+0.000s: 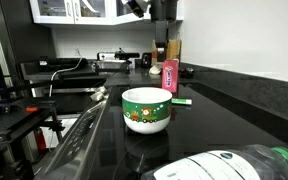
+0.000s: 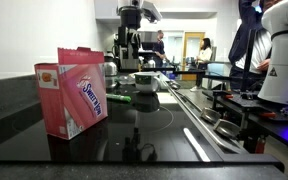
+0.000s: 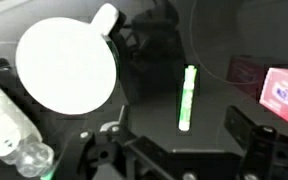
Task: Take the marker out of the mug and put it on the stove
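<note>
The green marker (image 3: pixel 187 97) lies flat on the black glass stove (image 1: pixel 114 150), outside the mug. In an exterior view the marker (image 1: pixel 181 100) rests just beside the mug (image 1: pixel 146 110), a white cup with a green band and a festive pattern. In the wrist view the mug (image 3: pixel 66 65) shows from above as a pale disc with its handle. My gripper (image 3: pixel 174 126) is open and empty, hovering above the marker with a finger on each side. It hangs high over the stove in both exterior views (image 1: pixel 163 35) (image 2: pixel 131 45). The marker (image 2: pixel 119 98), mug (image 2: pixel 144 80) and stove (image 2: pixel 154 120) show there too.
A pink box (image 2: pixel 72 92) stands on the stove, also in the wrist view (image 3: pixel 284 90). A pink container (image 1: pixel 168 77) stands behind the marker. A clear bottle with a green cap (image 1: pixel 234 165) lies near the mug (image 3: pixel 9 125). The stove's grey front edge (image 2: pixel 199 140) runs alongside.
</note>
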Robot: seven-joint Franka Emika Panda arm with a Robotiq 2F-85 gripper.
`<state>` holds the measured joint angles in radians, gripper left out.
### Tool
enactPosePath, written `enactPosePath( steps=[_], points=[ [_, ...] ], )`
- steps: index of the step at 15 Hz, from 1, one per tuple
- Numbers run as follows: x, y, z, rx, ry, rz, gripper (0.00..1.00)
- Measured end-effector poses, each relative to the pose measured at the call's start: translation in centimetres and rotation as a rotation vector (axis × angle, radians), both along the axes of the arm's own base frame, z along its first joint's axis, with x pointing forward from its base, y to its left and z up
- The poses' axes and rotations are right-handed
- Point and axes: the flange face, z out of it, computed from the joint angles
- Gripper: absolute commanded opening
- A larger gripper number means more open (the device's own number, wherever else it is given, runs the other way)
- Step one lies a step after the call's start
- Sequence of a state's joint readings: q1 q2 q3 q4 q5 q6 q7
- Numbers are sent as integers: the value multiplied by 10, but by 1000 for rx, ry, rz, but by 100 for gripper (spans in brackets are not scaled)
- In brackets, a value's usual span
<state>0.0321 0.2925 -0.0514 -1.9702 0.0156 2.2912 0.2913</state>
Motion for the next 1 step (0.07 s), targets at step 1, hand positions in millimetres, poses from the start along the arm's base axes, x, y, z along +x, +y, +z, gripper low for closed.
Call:
enactPosePath(
  steps=[1],
  points=[
    [-9, -5, 8, 2, 3, 7, 100]
  ],
)
